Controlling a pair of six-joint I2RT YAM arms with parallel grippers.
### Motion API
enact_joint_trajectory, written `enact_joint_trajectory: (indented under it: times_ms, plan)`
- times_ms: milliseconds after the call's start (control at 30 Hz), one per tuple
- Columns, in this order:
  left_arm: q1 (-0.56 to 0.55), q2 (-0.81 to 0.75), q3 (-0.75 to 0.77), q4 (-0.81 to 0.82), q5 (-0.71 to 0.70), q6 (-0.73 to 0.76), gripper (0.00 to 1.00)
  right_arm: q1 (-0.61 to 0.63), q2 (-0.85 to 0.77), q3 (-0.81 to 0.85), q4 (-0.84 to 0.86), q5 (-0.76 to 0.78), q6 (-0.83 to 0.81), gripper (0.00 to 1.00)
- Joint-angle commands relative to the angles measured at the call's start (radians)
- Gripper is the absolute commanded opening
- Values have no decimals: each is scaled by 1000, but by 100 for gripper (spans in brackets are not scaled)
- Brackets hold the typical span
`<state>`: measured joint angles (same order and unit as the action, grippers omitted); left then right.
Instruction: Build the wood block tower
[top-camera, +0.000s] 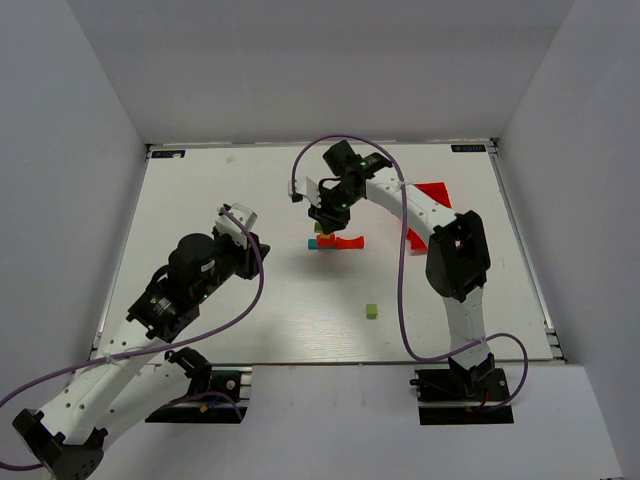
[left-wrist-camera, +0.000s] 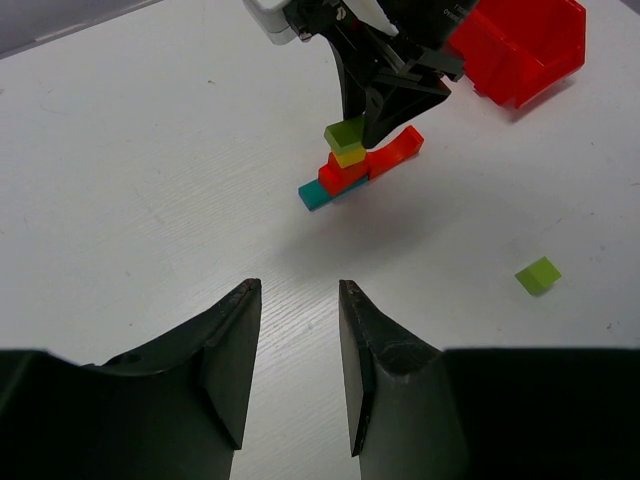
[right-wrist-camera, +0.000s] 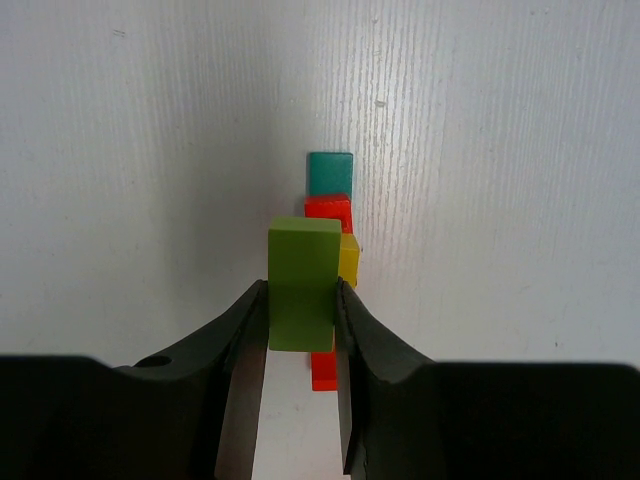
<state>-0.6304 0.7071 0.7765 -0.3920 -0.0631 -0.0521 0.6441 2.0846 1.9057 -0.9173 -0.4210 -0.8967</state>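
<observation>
Pinched in right gripper (right-wrist-camera: 300, 290): lime-green cube (right-wrist-camera: 305, 250); tower (right-wrist-camera: 328, 207) just beneath, yellow cube (right-wrist-camera: 349, 262) offset rightward; off-centre release risked, stack still standing; left gripper (left-wrist-camera: 300, 298) spread, nothing held

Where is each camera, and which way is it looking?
Top camera: above and behind the robot, looking down at the table; left arm and right arm show.
Left wrist camera: on the left arm, looking across the table past its open left claw at the tower.
Right wrist camera: on the right arm, looking straight down; its right claw pinches a lime block over the tower.
Shared: top and left wrist views show the loose green cube and red bin.
</observation>
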Motion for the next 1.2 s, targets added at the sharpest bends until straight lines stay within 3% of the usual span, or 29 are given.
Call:
enact_joint_trajectory:
  times_ms: [0,833,1167]
  plan:
    - [5,-18,-2,-10,-3,-2,47,8,0,56,2,1,33,0]
    - [5,-18,-2,-10,-3,-2,47,6,28,61,-5,39,21,0]
    - [5,-18,-2,-10,-3,-2,47,5,34,61,-11,42,18,5]
